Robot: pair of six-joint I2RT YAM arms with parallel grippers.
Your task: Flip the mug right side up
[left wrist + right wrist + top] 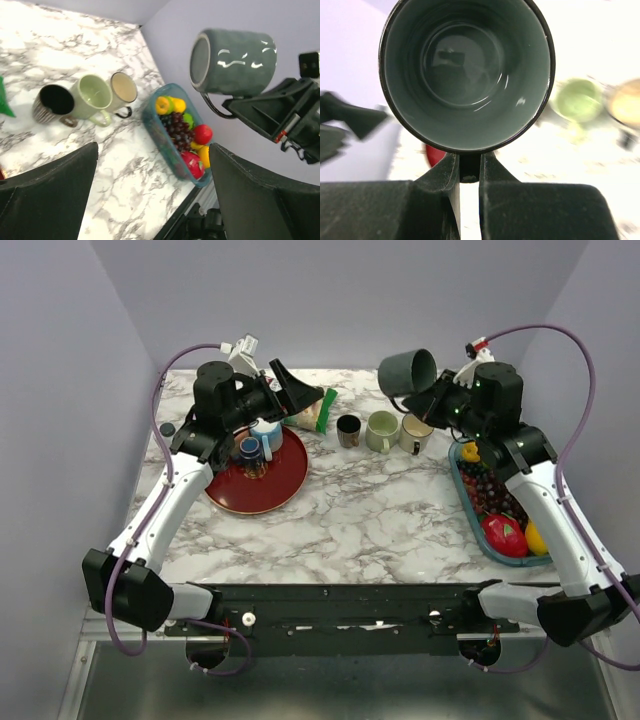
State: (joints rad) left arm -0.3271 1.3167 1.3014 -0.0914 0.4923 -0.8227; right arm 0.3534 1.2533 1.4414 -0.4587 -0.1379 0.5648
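The dark grey-green mug (408, 371) hangs in the air over the back right of the table, lying on its side. My right gripper (432, 400) is shut on its handle. In the right wrist view I look straight into the mug's mouth (467, 70), and the right gripper (469, 165) pinches the handle just under the rim. The left wrist view shows the mug (235, 62) sideways with its base to the left. My left gripper (300, 390) is open and holds nothing, raised beside the red plate (262, 495); between its fingers (152, 190) the table and part of the fruit container show.
Three upright mugs stand in a row at the back: a dark striped one (348, 430), a green one (381, 431) and a cream one (415, 434). A fruit container (467, 502) lies along the right edge. The red plate carries cups (265, 433). A green packet (325, 410) lies behind it.
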